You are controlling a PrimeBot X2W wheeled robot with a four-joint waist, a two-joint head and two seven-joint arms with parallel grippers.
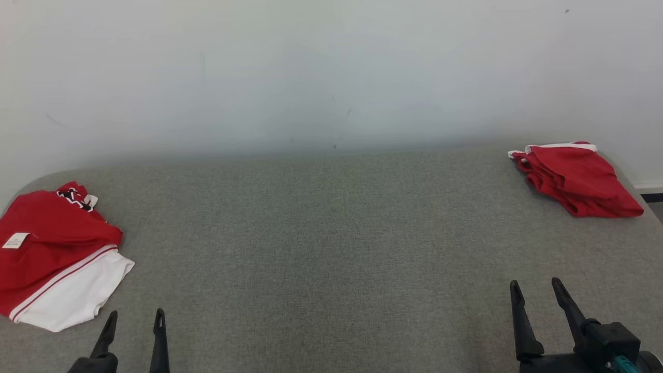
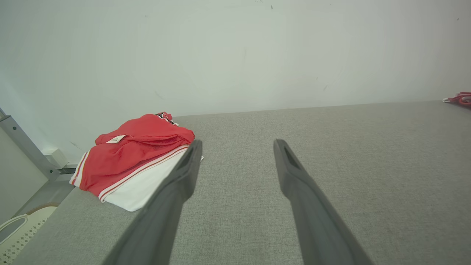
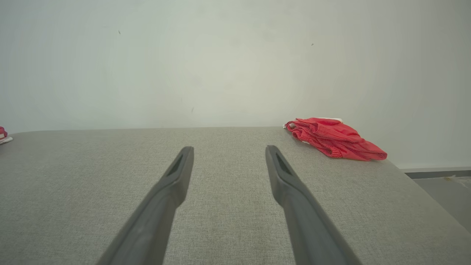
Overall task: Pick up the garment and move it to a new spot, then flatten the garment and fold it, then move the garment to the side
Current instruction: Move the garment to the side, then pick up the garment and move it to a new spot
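Observation:
A red and white garment (image 1: pixel 57 254) with a small white tag lies bunched at the left edge of the grey table (image 1: pixel 321 243); the left wrist view has it as the red and white garment (image 2: pixel 128 162) left of my fingers. A second red garment (image 1: pixel 577 178) lies folded at the far right corner, seen as the red garment (image 3: pixel 335 139) in the right wrist view. My left gripper (image 1: pixel 135 320) stands open at the front left, just right of the first garment. At the front right my right gripper (image 1: pixel 536 289) is open and holds nothing.
A pale wall rises behind the table. Past the table's left edge stand a grey metal post (image 2: pixel 25 151) and a white perforated basket (image 2: pixel 14 230) on the floor. Beyond the right edge lies grey floor (image 3: pixel 447 191).

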